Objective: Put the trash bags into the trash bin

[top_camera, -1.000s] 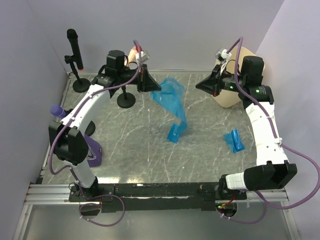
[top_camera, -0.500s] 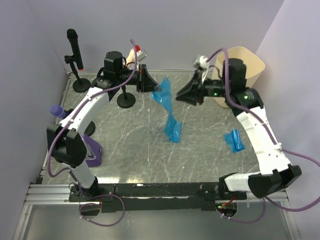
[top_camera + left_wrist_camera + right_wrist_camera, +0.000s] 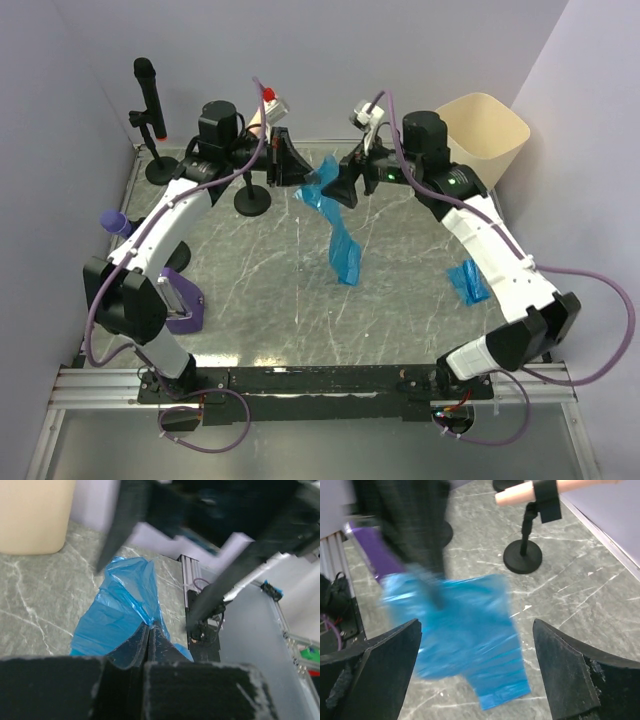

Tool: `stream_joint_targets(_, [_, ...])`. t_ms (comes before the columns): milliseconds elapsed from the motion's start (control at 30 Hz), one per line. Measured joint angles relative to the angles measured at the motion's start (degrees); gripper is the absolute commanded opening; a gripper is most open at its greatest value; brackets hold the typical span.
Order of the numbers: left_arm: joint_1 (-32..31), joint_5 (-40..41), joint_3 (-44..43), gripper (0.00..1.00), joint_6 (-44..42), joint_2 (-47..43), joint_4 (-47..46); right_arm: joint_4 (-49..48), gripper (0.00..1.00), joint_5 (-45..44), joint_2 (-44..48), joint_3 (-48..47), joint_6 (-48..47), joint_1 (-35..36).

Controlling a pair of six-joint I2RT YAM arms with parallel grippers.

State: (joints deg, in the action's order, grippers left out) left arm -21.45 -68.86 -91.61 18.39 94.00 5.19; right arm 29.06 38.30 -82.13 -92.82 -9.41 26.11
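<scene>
A long blue trash bag hangs above the table, its lower end reaching down near the marble top. My left gripper is shut on its upper edge, and in the left wrist view the fingertips pinch the blue film. My right gripper stands wide open just right of that grip; the right wrist view shows the bag beyond its spread fingers, apart from them. A second, folded trash bag lies on the table at the right. The cream trash bin stands at the back right corner.
A black microphone on a stand stands at the back left. A black round-foot stand holding a peach tube is behind the hanging bag. A purple object lies near the left arm. Walls close in on three sides.
My right arm has swung left from the bin to the hanging bag and its jaws have opened wide. The left gripper keeps hold of the bag, which now hangs narrower.
</scene>
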Motion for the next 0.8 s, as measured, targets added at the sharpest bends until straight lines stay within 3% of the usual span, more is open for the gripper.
stream_joint_targets(133, [0.00,-1.01,0.24,0.01,-3.65,-2.03,1.66,-0.85,0.71,-1.03,-2.62,-1.70,0.70,0.24])
stream_joint_targets(167, [0.00,-1.16,0.11,0.01,-4.98,-2.32,2.73,-0.87,0.60,-1.16,-2.82,-1.88,0.42,0.28])
stream_joint_targets(267, [0.02,-1.33,-1.29,0.01,-10.29,-2.40,7.93,-0.59,0.16,-1.57,-2.97,-2.91,-1.38,0.17])
stream_joint_targets(500, [0.87,-1.07,-1.51,0.02,-17.46,-2.47,14.51,0.04,0.07,1.84,-2.47,-3.56,-4.59,-4.22])
stream_joint_targets(600, [1.20,-1.36,-1.51,0.26,-17.92,-2.49,14.47,1.16,0.07,5.73,-2.05,-3.48,-6.14,-5.86])
stream_joint_targets(800, [1.40,-2.84,-1.51,0.46,-17.97,-2.49,13.03,7.37,0.00,17.03,-1.88,-3.72,-11.58,-5.88])
